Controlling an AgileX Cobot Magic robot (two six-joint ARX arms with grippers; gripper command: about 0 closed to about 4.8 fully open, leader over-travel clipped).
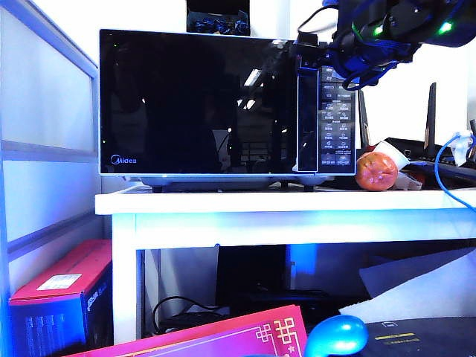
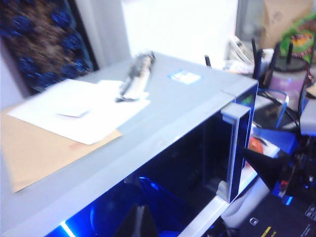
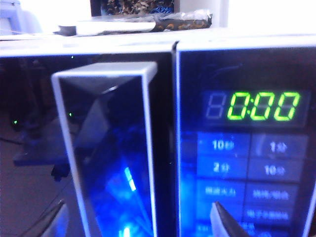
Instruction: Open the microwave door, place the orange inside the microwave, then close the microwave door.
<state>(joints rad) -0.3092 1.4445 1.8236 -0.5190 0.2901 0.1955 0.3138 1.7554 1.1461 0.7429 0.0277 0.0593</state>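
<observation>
On the white table (image 1: 297, 204) in the exterior view stands the microwave (image 1: 227, 108), its door (image 1: 197, 100) flat and shut, the tall handle bar (image 1: 307, 123) running down its right edge beside the dark button panel (image 1: 335, 115). The orange (image 1: 375, 171) rests on the table just right of the microwave, clear of it. A dark arm with green lights comes in at the upper right, its right gripper (image 1: 312, 53) up against the top of the handle; the jaws cannot be read from here, and the left gripper cannot be made out in this view. From the left wrist view, the camera looks down over the microwave's grey top (image 2: 163, 113), where white papers (image 2: 84, 106) lie, and along the glossy door to the handle bar (image 2: 237, 148); a sliver of the orange (image 2: 257, 146) shows beyond it. Dark fingertips (image 2: 261, 165) of the left gripper (image 2: 202, 197) stand together, shut and holding nothing. In the right wrist view, the handle bar (image 3: 111, 148) fills the frame beside the green display (image 3: 261, 105) reading zeros; the right gripper (image 3: 143, 224) has its fingertips (image 3: 224, 222) spread wide to either side of the handle, not clamped on it.
</observation>
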